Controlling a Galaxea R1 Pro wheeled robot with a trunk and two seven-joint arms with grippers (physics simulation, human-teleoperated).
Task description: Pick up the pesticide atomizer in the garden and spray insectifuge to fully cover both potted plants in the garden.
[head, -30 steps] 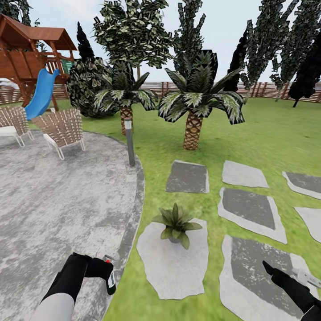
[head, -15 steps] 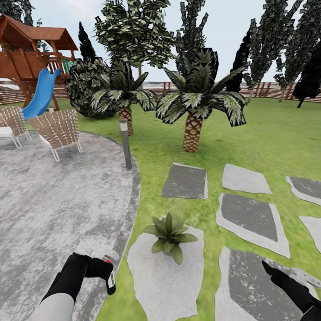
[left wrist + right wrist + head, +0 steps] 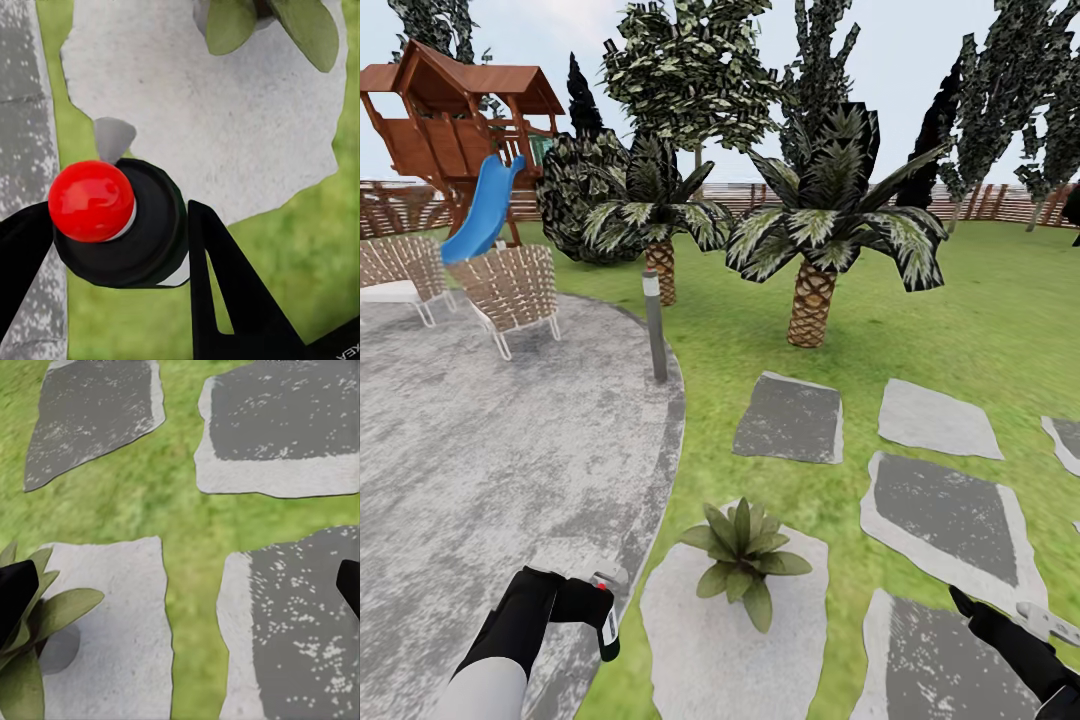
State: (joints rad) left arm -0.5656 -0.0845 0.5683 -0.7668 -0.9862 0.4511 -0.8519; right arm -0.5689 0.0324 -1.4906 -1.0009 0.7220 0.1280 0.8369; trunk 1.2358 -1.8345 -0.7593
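Flat, even daylight under a pale sky (image 3: pixel 920 40); I see no glare or bright spot anywhere. Shadows are faint: a soft grey patch beside the potted plant (image 3: pixel 34 619) on its stone slab (image 3: pixel 112 660). Grass (image 3: pixel 960 300) and paving look smeared and low-detail, and tree foliage (image 3: pixel 690 70) is blocky and pixelated.

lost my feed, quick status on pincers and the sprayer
Left pincer shut on pesticide atomizer. Right pincer open, empty. Potted plant ahead on stepping stone, path clear.
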